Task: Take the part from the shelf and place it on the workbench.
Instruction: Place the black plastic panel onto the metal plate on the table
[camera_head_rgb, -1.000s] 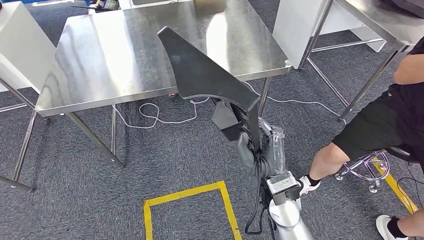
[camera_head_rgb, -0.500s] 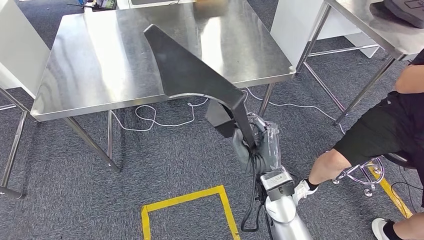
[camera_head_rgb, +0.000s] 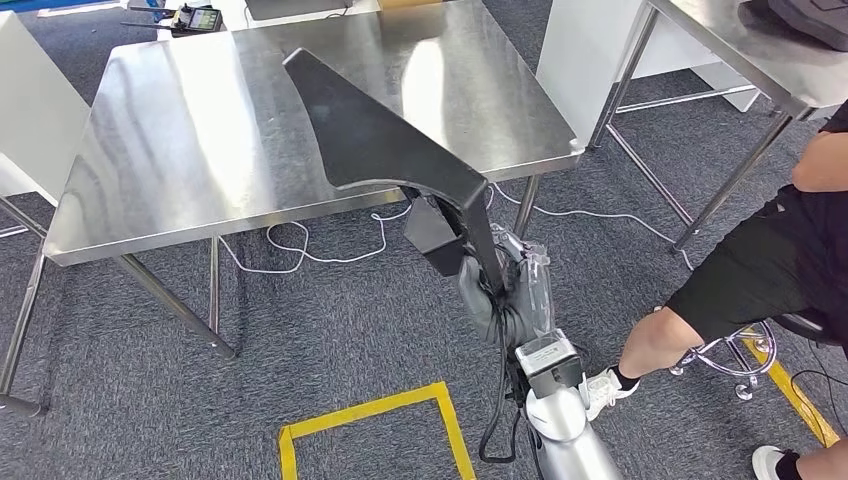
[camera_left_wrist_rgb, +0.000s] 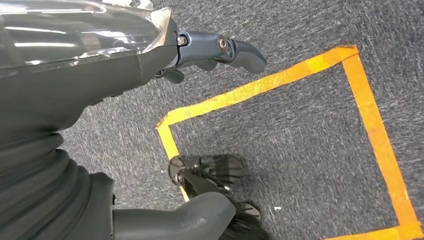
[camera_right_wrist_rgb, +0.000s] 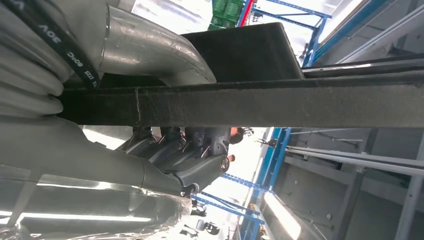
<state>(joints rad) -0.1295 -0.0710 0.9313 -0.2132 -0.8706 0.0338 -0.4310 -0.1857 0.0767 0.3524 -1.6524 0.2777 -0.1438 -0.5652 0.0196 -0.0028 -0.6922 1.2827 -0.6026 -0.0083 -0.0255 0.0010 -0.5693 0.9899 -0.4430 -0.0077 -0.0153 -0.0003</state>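
We carry the black part (camera_head_rgb: 385, 140) by its narrow lower end, the right hand (camera_head_rgb: 497, 290) clasped round it so the broad blade rises ahead, over the near edge of the steel workbench (camera_head_rgb: 180, 150). The right wrist view shows fingers (camera_right_wrist_rgb: 195, 150) wrapped under its edge. Our left hand (camera_left_wrist_rgb: 210, 50) hangs empty, fingers loose, above yellow floor tape (camera_left_wrist_rgb: 260, 85).

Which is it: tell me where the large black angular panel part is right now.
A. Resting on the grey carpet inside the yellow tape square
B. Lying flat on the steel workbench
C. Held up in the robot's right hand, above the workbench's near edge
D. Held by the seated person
C: the right hand grips the large black angular panel part by its lower end, raised over the near edge of the stainless steel workbench.
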